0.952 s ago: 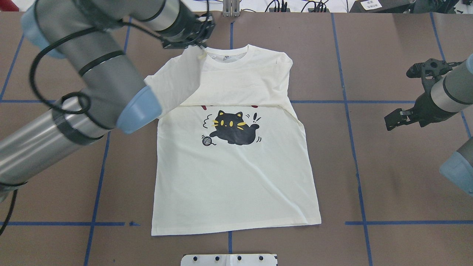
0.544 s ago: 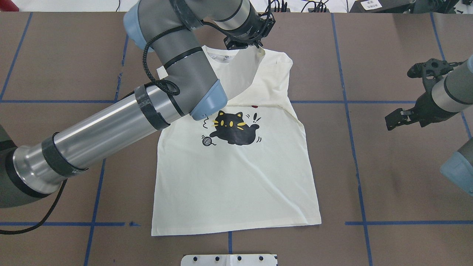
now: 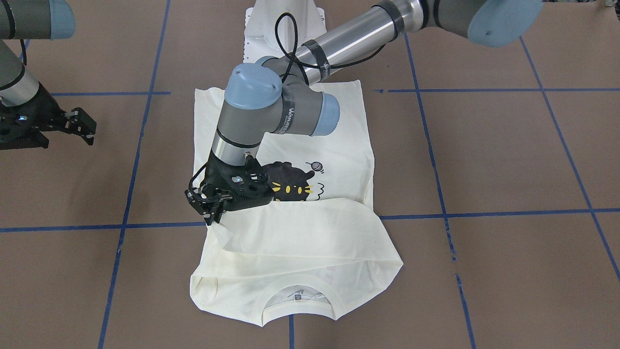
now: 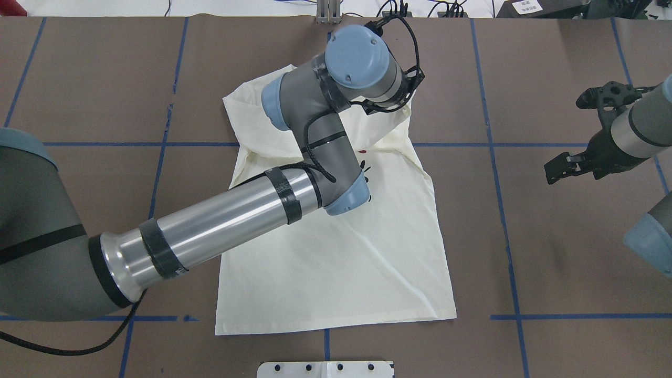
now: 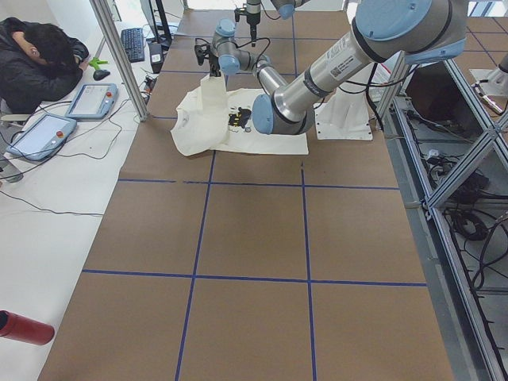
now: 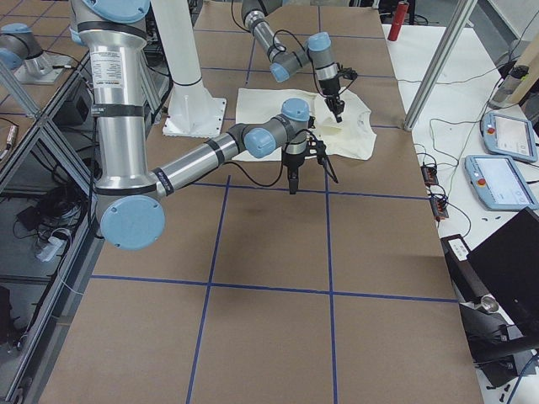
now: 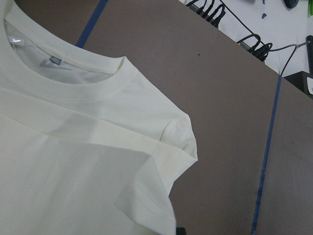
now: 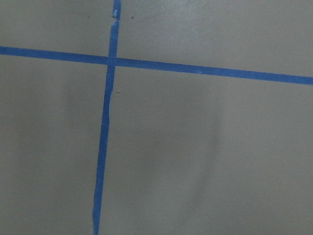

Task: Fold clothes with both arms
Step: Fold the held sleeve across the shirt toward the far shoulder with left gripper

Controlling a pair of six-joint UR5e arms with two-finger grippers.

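Front-facing view: one T-shirt (image 3: 310, 140), two tools, left tool (image 3: 213, 220) pinching its sleeve (image 3: 261, 235), right tool (image 3: 68, 137) seemingly spread.

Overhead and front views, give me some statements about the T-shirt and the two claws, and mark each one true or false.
1. The left claw is shut on the T-shirt. True.
2. The right claw rests on the T-shirt. False: it hangs open over the bare table, well off to the shirt's side, holding nothing.
3. The cat print is fully covered by folded fabric. False: part of it shows beside the left claw in the front-facing view.
4. The collar lies at the end of the shirt away from the robot's base. True.
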